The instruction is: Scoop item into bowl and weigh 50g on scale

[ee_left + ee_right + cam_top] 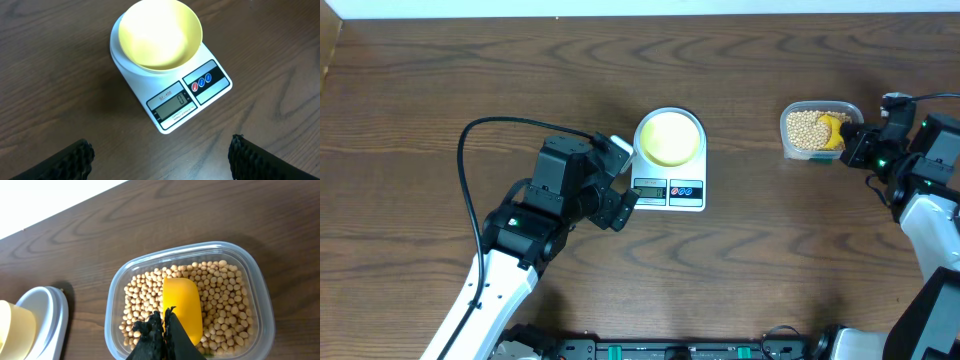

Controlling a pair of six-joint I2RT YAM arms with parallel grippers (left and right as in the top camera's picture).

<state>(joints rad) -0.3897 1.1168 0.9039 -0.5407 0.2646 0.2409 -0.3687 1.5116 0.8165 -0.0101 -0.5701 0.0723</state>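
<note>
The pale-yellow bowl point(669, 138) point(159, 34) stands empty on the white scale point(682, 192) point(172, 107), whose display shows 0. My left gripper point(620, 195) point(161, 157) hovers just short of the scale's display edge, open with only bare table between its fingers. The tan beans point(806, 128) point(222, 297) fill a clear plastic container point(790, 150) point(262, 305) at the right. A yellow scoop point(833, 130) point(184, 305) rests on them. My right gripper point(850, 142) point(164, 319) is shut, its fingers pinched at the scoop's left edge.
The table's far edge point(60, 210) runs close behind the container. The scale's rim point(50, 315) shows at the left of the right wrist view. A black cable point(465, 160) loops left of my left arm.
</note>
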